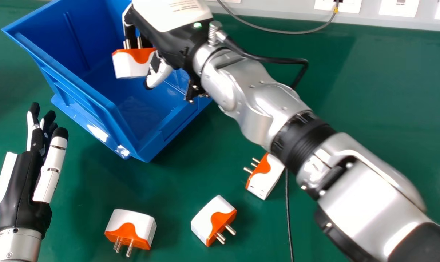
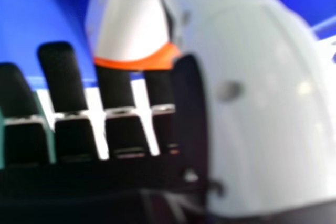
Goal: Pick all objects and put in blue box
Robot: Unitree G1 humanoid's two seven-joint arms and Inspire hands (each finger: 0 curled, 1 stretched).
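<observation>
- Right hand [image 1: 169,34] has it, a plug adapter [image 1: 130,65] pinched between thumb and fingers!
- Blue box [image 1: 59,22] opening right beneath those fingers; looks like only a release is needed.
- Three loose adapters [image 1: 130,225] [image 1: 214,220] [image 1: 267,176] on the worktop [image 1: 380,98], robot's side of those fingers.
- Left hand [image 1: 21,185] idles, fingers extended, head view's left.

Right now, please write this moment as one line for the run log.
right hand: pinching plug adapter over blue box | left hand: open, beside box | three other adapters: on green table | release: not yet
</observation>
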